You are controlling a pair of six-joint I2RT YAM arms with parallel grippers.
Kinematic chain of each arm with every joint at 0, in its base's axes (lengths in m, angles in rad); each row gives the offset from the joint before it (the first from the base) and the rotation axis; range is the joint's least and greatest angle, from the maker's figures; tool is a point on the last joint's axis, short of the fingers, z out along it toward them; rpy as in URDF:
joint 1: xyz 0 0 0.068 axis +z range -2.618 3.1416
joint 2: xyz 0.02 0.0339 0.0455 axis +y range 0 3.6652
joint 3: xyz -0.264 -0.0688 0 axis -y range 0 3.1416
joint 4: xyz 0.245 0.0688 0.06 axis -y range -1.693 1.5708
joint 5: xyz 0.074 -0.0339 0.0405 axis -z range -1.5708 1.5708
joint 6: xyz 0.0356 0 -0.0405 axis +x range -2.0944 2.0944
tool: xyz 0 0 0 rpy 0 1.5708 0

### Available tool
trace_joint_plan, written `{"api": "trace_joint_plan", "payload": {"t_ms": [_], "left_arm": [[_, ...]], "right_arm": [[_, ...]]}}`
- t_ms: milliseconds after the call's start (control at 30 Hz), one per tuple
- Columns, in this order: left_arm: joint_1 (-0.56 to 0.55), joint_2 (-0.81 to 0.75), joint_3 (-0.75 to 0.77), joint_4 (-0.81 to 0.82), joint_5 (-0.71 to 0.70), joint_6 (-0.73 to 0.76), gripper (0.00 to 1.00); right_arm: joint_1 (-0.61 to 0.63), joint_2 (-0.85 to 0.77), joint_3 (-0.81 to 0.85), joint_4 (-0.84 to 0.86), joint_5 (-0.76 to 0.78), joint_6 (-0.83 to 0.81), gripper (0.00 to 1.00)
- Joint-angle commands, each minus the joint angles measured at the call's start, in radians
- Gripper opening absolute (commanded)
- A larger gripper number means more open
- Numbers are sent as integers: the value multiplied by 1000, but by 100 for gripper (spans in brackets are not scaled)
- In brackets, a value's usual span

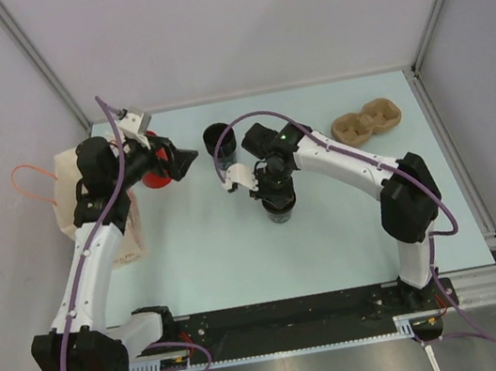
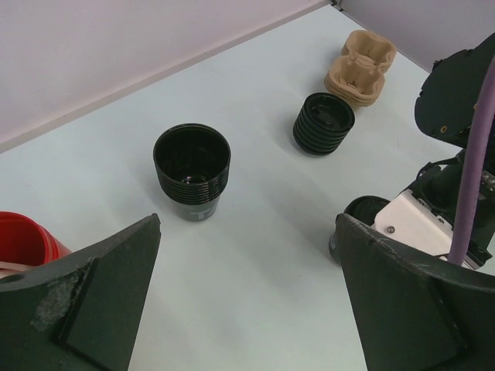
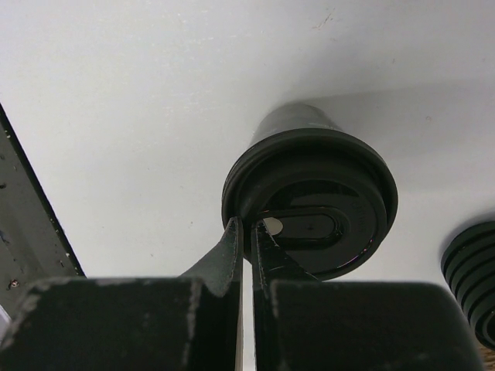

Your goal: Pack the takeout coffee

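Closest in, the left gripper [image 2: 247,232] hangs with jaws spread wide and nothing between them; far left, a cream bag [image 1: 64,178] lies at the edge of the table [image 1: 203,260]; a red cup [image 2: 27,236] sits just beside that gripper's left finger; a stack of black cups [image 2: 192,166] stands further on; mid-table the takeout coffee [image 3: 309,205] stands upright and lidded, the right gripper [image 3: 246,228] clenched on nothing, its tips against the lid near its rim; a stack of lids [image 2: 323,122] and a pulp carrier [image 2: 360,66] lie to the right; I judge the cup light, thin-walled, easily crushed or tipped; grip the body just under the lid, gently, keeping it upright.
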Motion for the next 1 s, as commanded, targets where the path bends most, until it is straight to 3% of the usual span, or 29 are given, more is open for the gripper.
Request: {"api": "trace_joint_plan", "payload": {"t_ms": [0,533,967], "left_arm": [[11,-29,-10,52,36,-33,100],[17,-30,-20,63,44,-40,99],[17,-29,-25,70,45,-46,99]], "right_arm": [[6,13,33,-3,14,-1,3],[9,10,23,17,28,3,8],[4,-16,28,33,34,5,24]]}}
